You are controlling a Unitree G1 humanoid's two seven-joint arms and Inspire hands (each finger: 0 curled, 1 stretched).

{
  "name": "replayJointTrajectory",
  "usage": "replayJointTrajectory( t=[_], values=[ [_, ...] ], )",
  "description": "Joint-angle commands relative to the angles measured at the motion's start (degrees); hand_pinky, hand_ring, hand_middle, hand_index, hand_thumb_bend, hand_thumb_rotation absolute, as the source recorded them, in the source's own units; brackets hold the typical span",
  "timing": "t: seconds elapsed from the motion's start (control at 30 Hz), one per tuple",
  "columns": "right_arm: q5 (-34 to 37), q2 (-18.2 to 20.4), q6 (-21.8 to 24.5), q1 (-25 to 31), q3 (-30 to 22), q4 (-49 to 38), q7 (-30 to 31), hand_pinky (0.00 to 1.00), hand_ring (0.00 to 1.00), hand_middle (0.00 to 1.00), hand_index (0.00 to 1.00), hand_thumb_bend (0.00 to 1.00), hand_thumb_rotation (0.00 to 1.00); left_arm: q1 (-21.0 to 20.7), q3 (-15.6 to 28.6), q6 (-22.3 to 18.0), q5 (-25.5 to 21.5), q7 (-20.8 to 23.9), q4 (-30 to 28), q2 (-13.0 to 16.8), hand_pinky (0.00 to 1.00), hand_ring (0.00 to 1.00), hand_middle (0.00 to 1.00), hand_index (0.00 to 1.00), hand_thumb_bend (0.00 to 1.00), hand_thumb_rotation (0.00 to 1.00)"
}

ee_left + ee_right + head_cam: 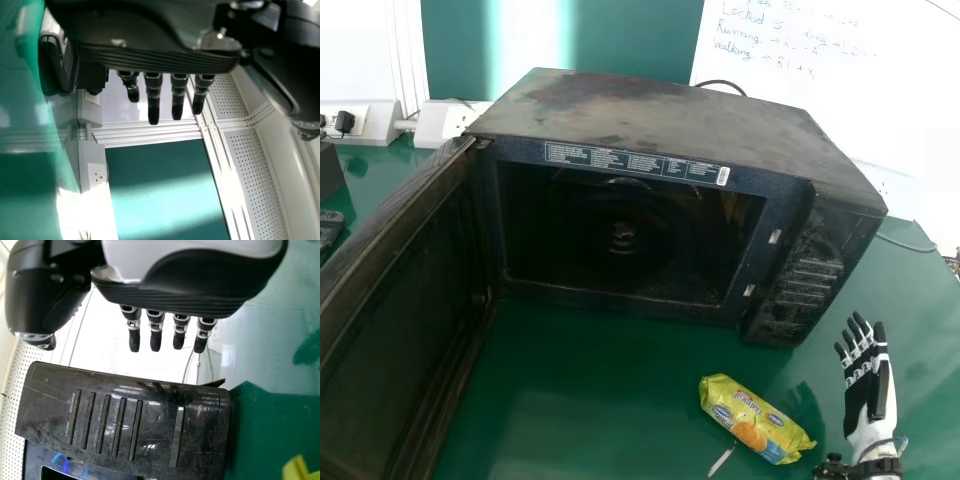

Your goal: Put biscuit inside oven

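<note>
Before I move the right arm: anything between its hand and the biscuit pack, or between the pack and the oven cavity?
Nothing visible between the right hand and the biscuit pack, just table. Pack to oven cavity looks unblocked too: the door is open on the left, leaving only the cavity's lower rim to clear.

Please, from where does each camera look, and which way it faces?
Head view: from the head, forward and down at the open oven and biscuit packet; right hand shows.
Left wrist view: from the left wrist, past the left hand toward a socket and green panel.
Right wrist view: from the right wrist, past the right hand toward the oven's button panel.
Head and right wrist views share the oven and right hand.
</note>
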Motion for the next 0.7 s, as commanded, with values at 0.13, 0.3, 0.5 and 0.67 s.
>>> replayJointTrajectory(
  t=[0.13, 0.3, 0.5, 0.67],
  values=[
    [0.21, -0.17, -0.42, 0.65, -0.61, -0.34, -0.08, 1.00, 1.00, 1.00, 0.96, 0.81, 0.95, 0.96, 1.11, -0.37, -0.51, -0.12, -0.03, 0.69, 0.77, 0.89, 0.97, 0.99, 0.88, 0.99],
    [0.54, -0.15, -0.68, 0.52, -0.72, 0.23, 0.31, 1.00, 1.00, 1.00, 0.96, 0.81, 0.93, 1.10, 1.04, -0.26, -0.25, 0.09, -0.38, 0.60, 0.77, 0.89, 0.96, 0.98, 0.89, 0.99],
    [0.36, 0.15, -1.51, 0.33, -1.01, 0.15, -0.28, 1.00, 1.00, 1.00, 0.94, 0.82, 0.84, 1.25, 0.93, -0.24, -0.08, 0.23, -0.82, 0.55, 0.76, 0.89, 0.96, 0.99, 0.88, 1.00],
    [-3.94, -1.28, -3.76, 1.27, -0.35, -2.00, -1.44, 1.00, 1.00, 0.99, 0.92, 0.88, 0.69, 1.10, 0.84, -0.02, -0.41, 0.10, -1.08, 0.42, 0.75, 0.89, 0.96, 0.99, 0.88, 0.99]
  ],
)
